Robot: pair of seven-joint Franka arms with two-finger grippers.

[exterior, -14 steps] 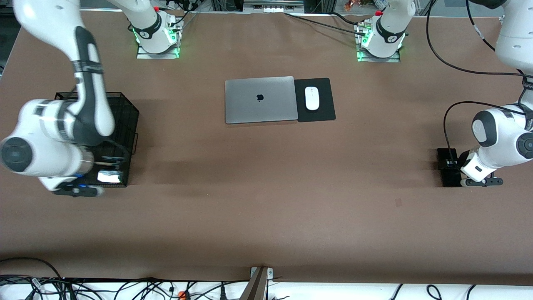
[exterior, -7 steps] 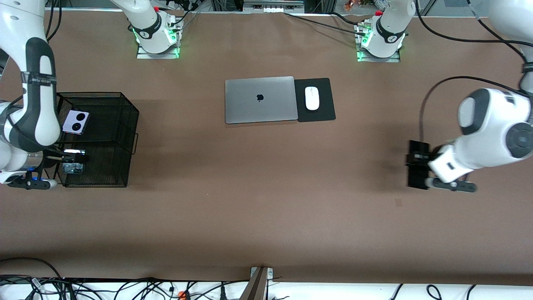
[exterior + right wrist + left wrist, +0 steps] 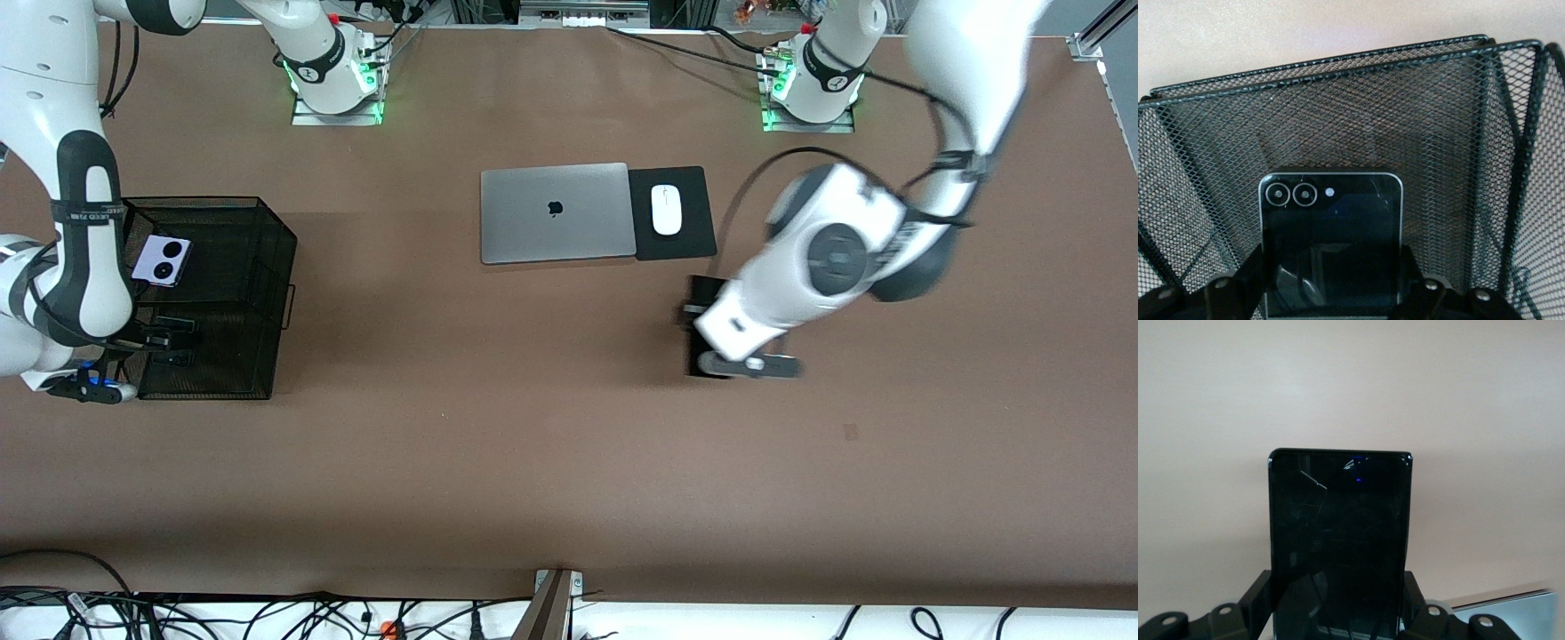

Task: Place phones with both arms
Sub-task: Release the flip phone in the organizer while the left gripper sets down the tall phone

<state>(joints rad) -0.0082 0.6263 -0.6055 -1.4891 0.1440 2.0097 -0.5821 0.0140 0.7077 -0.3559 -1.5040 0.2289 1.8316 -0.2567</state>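
My right gripper [image 3: 165, 343] is shut on the small squarish black phone [image 3: 1331, 220], which has two ringed lenses, and holds it inside the black mesh basket [image 3: 283, 233]. The lavender phone [image 3: 162, 260] with two black circles lies in the same basket, toward the robots' bases. My left gripper [image 3: 704, 327] is shut on the long black slab phone [image 3: 702, 293] and holds it over bare table near the mouse pad. In the left wrist view the slab [image 3: 1340, 520], its glass shiny, stands between my fingers [image 3: 1258, 600].
A closed silver laptop [image 3: 556, 212] lies mid-table with a white mouse [image 3: 666, 209] on a black pad [image 3: 689, 240] beside it. A corner of the laptop also shows in the left wrist view [image 3: 1511, 610]. The basket's mesh walls [image 3: 1338, 100] surround the right gripper.
The left arm has swung from its end of the table toward the middle with the slab phone in it. The right arm has shifted, uncovering the lavender phone, and still holds the black phone in the basket.
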